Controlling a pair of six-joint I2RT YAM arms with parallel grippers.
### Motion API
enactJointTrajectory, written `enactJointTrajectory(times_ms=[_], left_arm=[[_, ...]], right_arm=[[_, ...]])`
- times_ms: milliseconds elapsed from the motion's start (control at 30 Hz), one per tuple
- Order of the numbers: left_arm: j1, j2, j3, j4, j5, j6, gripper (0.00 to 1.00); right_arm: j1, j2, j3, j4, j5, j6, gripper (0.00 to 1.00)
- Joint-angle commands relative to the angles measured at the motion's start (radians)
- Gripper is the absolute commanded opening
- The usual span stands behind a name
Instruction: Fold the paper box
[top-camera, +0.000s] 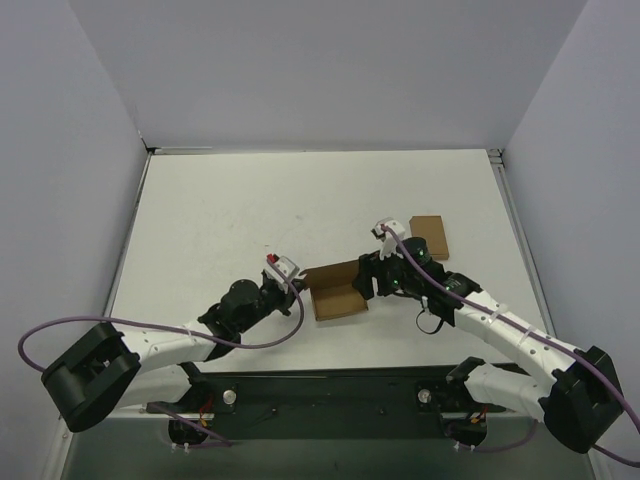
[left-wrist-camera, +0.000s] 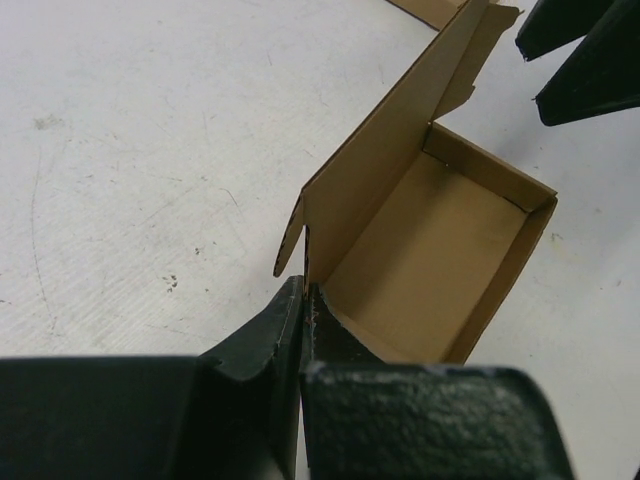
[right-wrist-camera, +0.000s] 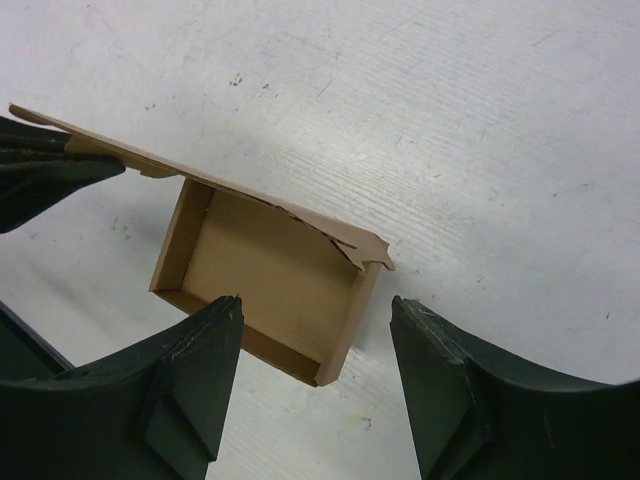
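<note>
Centrally in the top view, the paper box sits with its tray formed and lid flap raised. Evidently to steady it, the left gripper pinches the flap's corner. The right gripper hangs spread wide and empty over the opposite end.

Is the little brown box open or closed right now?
Open. The paper box has its lid standing up along one side, and you can see straight down to its bare brown floor.

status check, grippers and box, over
Left gripper shut on the paper box lid corner. Right gripper open at its other end. Tray formed, lid up. Spare cardboard piece lies apart, not in the way.
</note>
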Motion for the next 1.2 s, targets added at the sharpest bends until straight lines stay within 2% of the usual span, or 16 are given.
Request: enactJointTrajectory(times_ms=[0,133,367,433,500,900,933,1033,1167], left_arm=[[0.028,-0.055,0.048,-0.131,0.103,0.012,0.0],[0.043,-0.079,0.044,-0.152,0.128,0.012,0.0],[0.056,-0.095,0.042,-0.158,0.146,0.004,0.0],[0.056,-0.093,0.042,-0.156,0.148,0.004,0.0],[0.057,-0.092,0.042,-0.153,0.151,0.002,0.0],[0.057,-0.086,0.047,-0.139,0.16,-0.001,0.0],[0.057,-0.075,0.056,-0.136,0.161,-0.007,0.0],[0.056,-0.028,0.114,-0.151,0.157,-0.021,0.0],[0.054,0.057,0.189,-0.153,0.096,-0.034,0.0]], right_arm=[[-0.007,-0.014,0.022,0.006,-0.094,-0.081,0.61],[-0.014,0.006,0.024,0.03,-0.091,-0.14,0.6],[-0.014,0.035,-0.002,0.095,-0.097,-0.168,0.52],[-0.014,0.046,-0.001,0.104,-0.096,-0.171,0.44],[-0.014,0.056,0.001,0.11,-0.101,-0.17,0.41],[0.012,0.105,-0.01,0.151,-0.059,-0.168,0.07],[0.021,0.104,-0.016,0.162,-0.03,-0.168,0.01],[0.085,0.102,-0.028,0.202,0.048,-0.171,0.0],[0.171,0.107,-0.041,0.292,0.288,-0.125,0.0]])
